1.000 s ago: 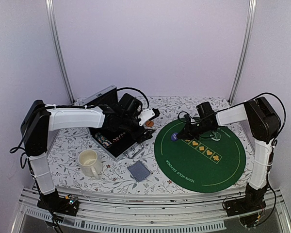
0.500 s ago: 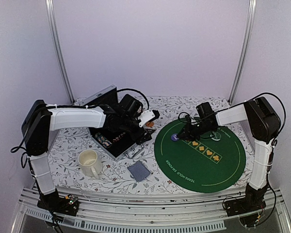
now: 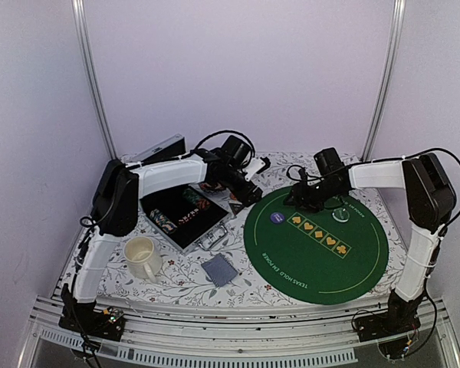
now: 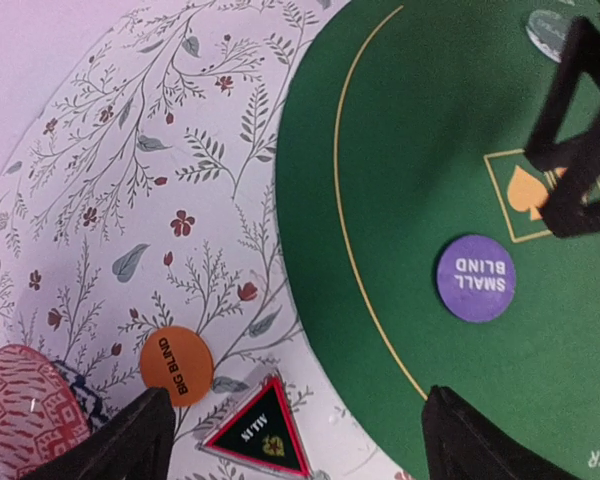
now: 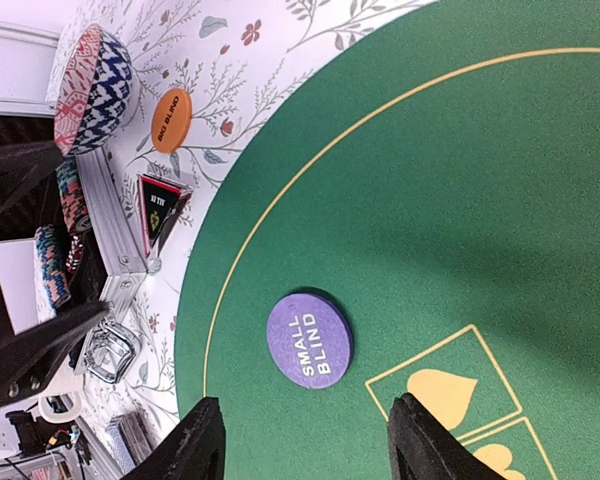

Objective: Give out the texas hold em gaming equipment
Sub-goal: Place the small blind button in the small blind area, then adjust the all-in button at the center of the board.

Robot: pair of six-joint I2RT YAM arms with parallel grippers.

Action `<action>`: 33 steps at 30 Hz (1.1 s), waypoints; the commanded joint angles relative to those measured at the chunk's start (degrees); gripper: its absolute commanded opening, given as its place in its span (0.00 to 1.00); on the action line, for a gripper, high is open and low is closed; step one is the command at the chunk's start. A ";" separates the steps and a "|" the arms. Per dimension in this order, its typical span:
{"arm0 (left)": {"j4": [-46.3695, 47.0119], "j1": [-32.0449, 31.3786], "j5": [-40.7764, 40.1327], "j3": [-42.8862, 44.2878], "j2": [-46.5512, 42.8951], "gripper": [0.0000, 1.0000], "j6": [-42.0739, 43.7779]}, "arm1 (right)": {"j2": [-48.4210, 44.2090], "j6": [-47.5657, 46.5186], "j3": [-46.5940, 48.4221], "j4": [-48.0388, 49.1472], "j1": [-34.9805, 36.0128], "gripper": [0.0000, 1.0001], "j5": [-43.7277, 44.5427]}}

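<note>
A purple "small blind" disc [image 5: 309,337] [image 3: 277,218] lies flat on the green poker mat [image 3: 353,261]. My right gripper [image 5: 305,450] [image 3: 299,197] stands open just behind it, touching nothing. An orange "big blind" disc [image 4: 176,365] and a black-red triangle marker [image 4: 258,438] lie on the floral cloth by the mat's left edge. My left gripper [image 4: 295,450] [image 3: 249,192] hovers open over them, holding nothing. A clear disc [image 3: 340,215] rests on the mat. Striped poker chips [image 3: 162,222] sit in the open case [image 3: 215,222], and grey-blue cards [image 3: 218,270] lie in front.
A cream mug [image 3: 142,257] stands at the front left. A pink striped round object [image 5: 92,90] sits beside the orange disc, near the case's corner. The two grippers are close together over the mat's far left edge.
My right gripper opened, left the purple disc on the mat and drew back to the right. My left arm swung right, from over the case to above the orange disc and triangle.
</note>
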 commanded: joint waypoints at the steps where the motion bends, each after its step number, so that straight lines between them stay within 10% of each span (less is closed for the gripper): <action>1: -8.97 3.07 -0.03 11.38 9.23 0.87 -5.43 | -3.23 -1.91 0.26 -3.04 -0.04 0.58 3.13; 33: -8.25 9.28 -2.06 21.60 20.52 0.91 -11.41 | -5.24 -2.68 -2.84 -3.59 0.00 0.60 3.36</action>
